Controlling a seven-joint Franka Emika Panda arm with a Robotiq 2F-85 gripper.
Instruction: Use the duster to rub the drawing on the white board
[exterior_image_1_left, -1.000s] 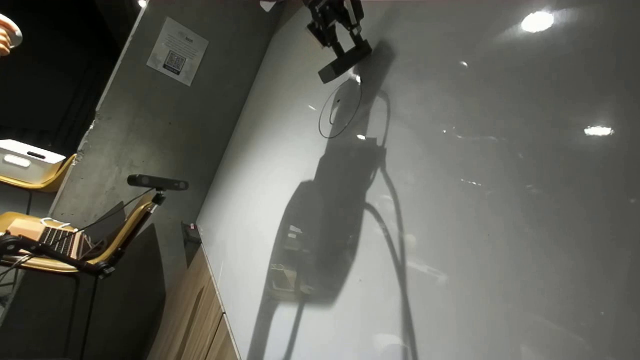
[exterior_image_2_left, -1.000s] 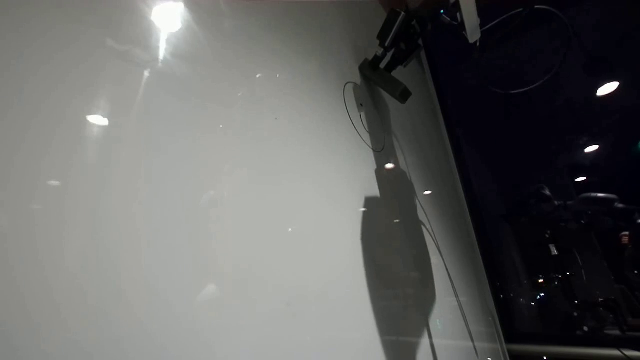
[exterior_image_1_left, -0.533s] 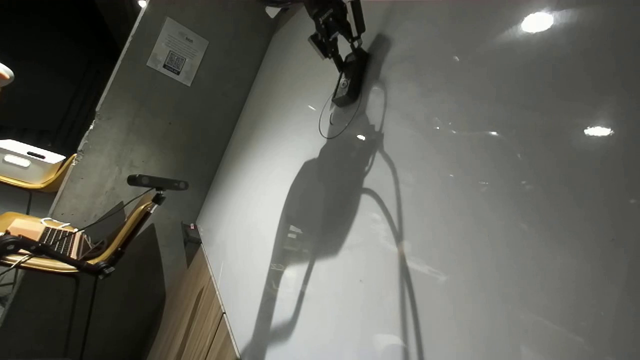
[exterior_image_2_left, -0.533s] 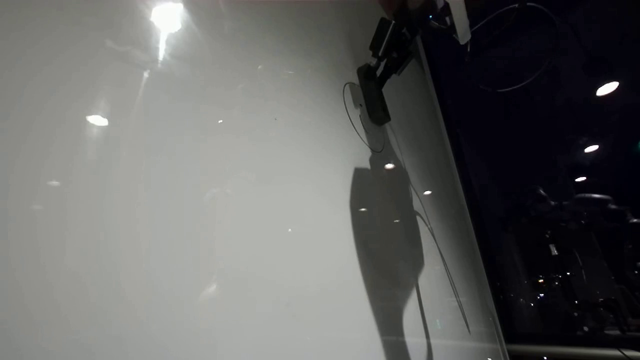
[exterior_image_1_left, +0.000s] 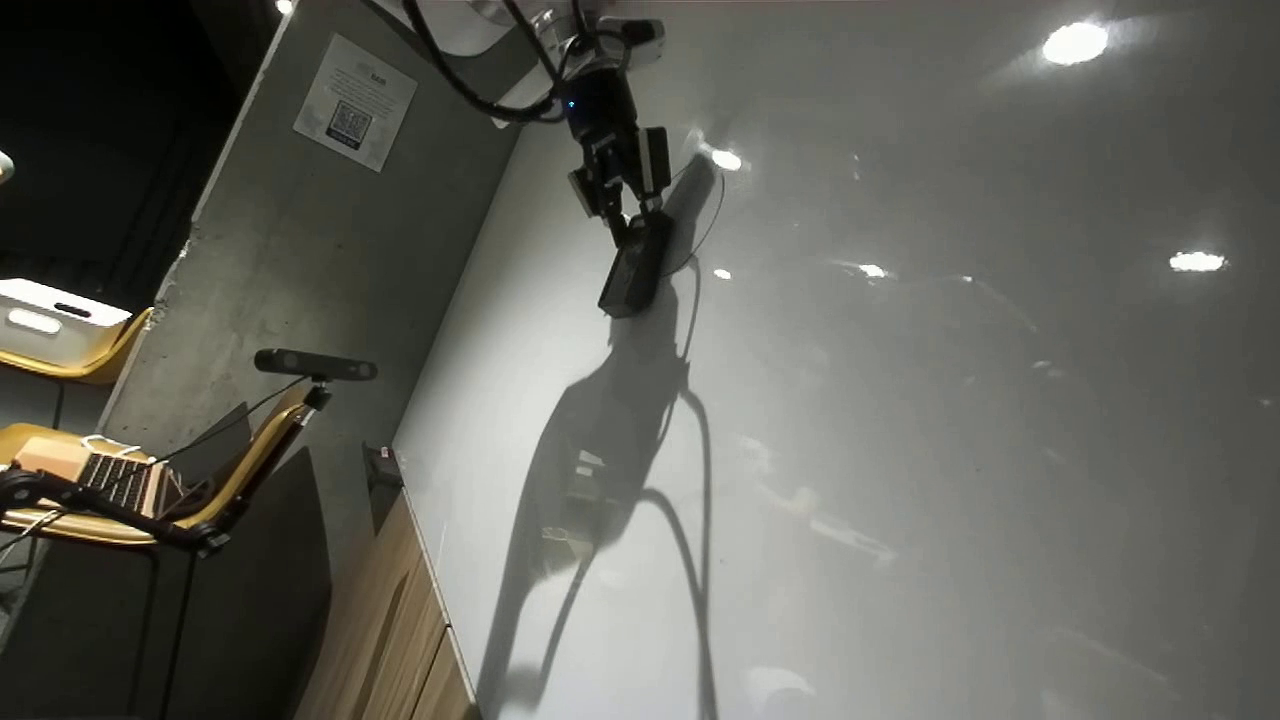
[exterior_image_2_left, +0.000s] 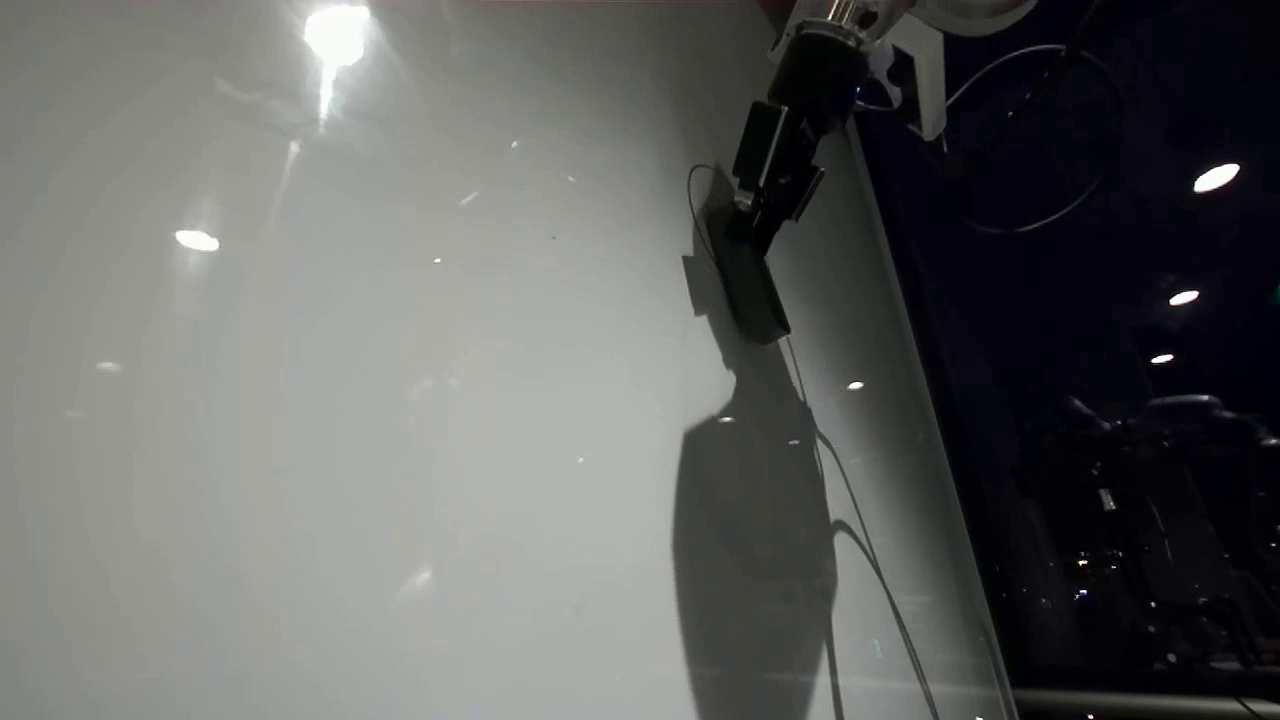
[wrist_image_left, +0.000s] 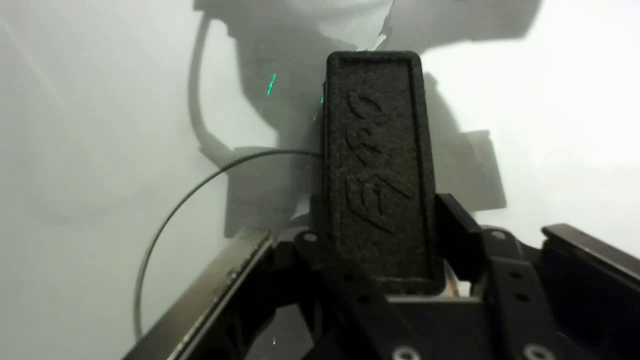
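My gripper (exterior_image_1_left: 636, 222) is shut on the duster (exterior_image_1_left: 637, 265), a dark oblong block. In the wrist view the gripper (wrist_image_left: 385, 220) has a finger on each long side of the duster (wrist_image_left: 377, 165), whose embossed back faces the camera. The duster (exterior_image_2_left: 752, 295) lies at or close to the white board (exterior_image_2_left: 400, 400); I cannot tell whether it presses on it. It overlaps the drawing (exterior_image_1_left: 715, 220). A thin arc of the drawing's circle also shows in the wrist view (wrist_image_left: 172, 214) and in an exterior view (exterior_image_2_left: 690, 190). The face inside does not show behind duster and gripper.
A grey wall with a notice (exterior_image_1_left: 355, 103) stands beside the board. A camera on a stand (exterior_image_1_left: 315, 365), a laptop (exterior_image_1_left: 110, 480) on a yellow chair and a wooden cabinet (exterior_image_1_left: 400, 610) are nearby. The arm's shadow (exterior_image_2_left: 760, 500) falls down the board.
The gripper has turned the duster from a slanted pose above the drawing to lengthwise, then moved it down in both exterior views, over the circle. More of the arm shows now.
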